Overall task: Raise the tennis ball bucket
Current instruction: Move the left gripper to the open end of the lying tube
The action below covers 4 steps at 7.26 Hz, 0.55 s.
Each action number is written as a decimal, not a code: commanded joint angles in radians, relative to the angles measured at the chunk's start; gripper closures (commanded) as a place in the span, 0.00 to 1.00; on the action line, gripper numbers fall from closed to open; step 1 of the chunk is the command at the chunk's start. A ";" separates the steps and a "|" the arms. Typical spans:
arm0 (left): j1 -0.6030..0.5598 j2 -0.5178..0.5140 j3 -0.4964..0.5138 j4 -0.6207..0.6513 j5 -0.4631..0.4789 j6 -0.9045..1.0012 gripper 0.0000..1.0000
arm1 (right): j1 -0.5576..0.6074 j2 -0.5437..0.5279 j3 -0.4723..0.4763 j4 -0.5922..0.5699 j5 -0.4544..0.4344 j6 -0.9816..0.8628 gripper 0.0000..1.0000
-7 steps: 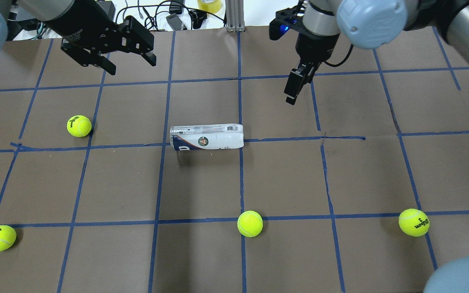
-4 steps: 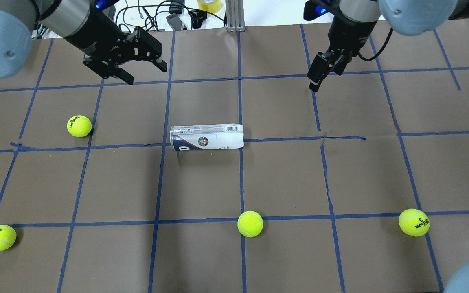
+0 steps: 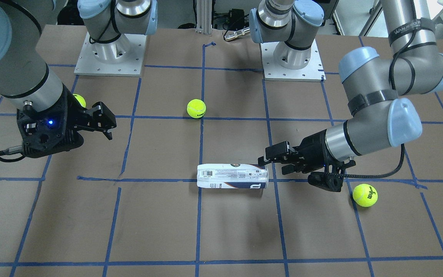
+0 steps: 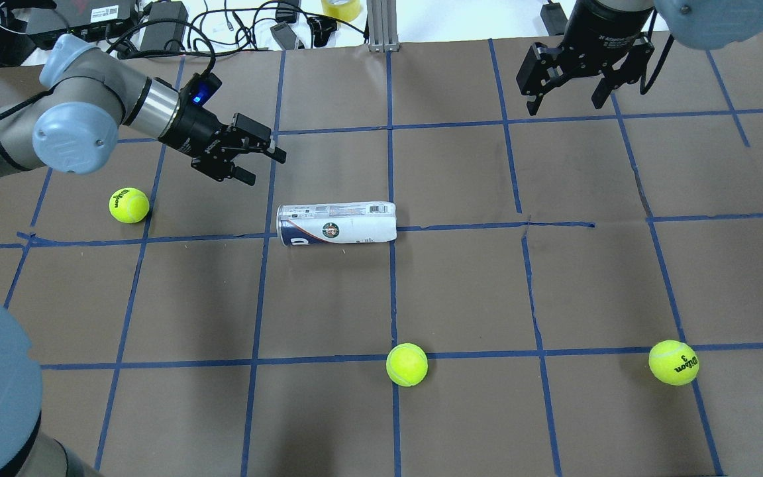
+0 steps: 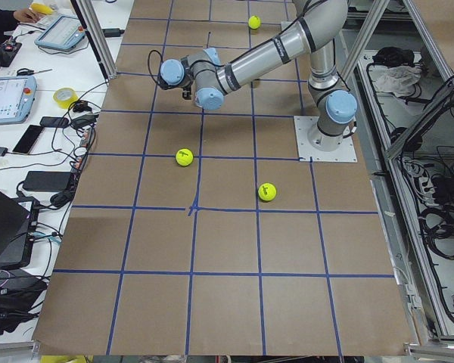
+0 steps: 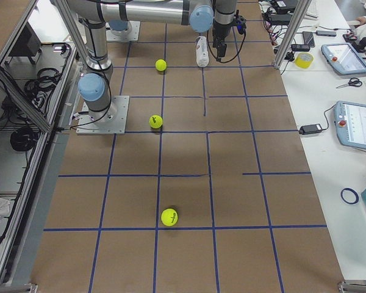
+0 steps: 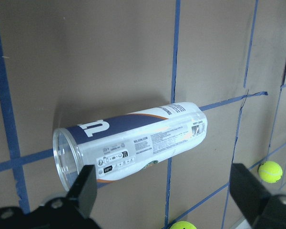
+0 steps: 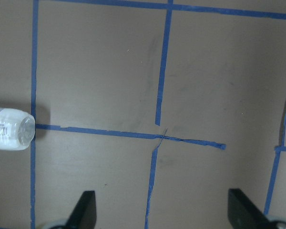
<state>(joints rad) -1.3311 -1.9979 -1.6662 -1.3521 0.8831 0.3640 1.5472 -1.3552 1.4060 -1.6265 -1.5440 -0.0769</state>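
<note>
Lining up for the lift — nothing gripped yet.

Over the brown paper-covered table [image 4: 461,285] gridded in blue tape, my left pincer [image 4: 267,170] hangs upper left of the overhead frame, jaws apart and angled toward centre, I judge to straddle the target. My right pincer [image 4: 563,106], also apart, sits upper right, clear of that approach. The clear plastic tennis ball bucket [image 4: 336,223] — white label, navy band — lies on its side at centre.
</note>
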 commanded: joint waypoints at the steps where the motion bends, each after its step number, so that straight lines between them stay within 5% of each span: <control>1: 0.059 -0.067 0.005 -0.009 -0.007 0.096 0.00 | 0.023 -0.028 0.011 -0.012 -0.057 0.174 0.03; 3: 0.058 -0.117 -0.013 -0.042 -0.009 0.134 0.00 | 0.039 -0.096 0.036 -0.009 -0.048 0.202 0.00; 4: 0.058 -0.136 -0.015 -0.158 -0.012 0.165 0.00 | 0.039 -0.120 0.066 -0.013 -0.045 0.206 0.00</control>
<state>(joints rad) -1.2739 -2.1076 -1.6760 -1.4137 0.8741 0.4939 1.5830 -1.4398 1.4425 -1.6365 -1.5936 0.1157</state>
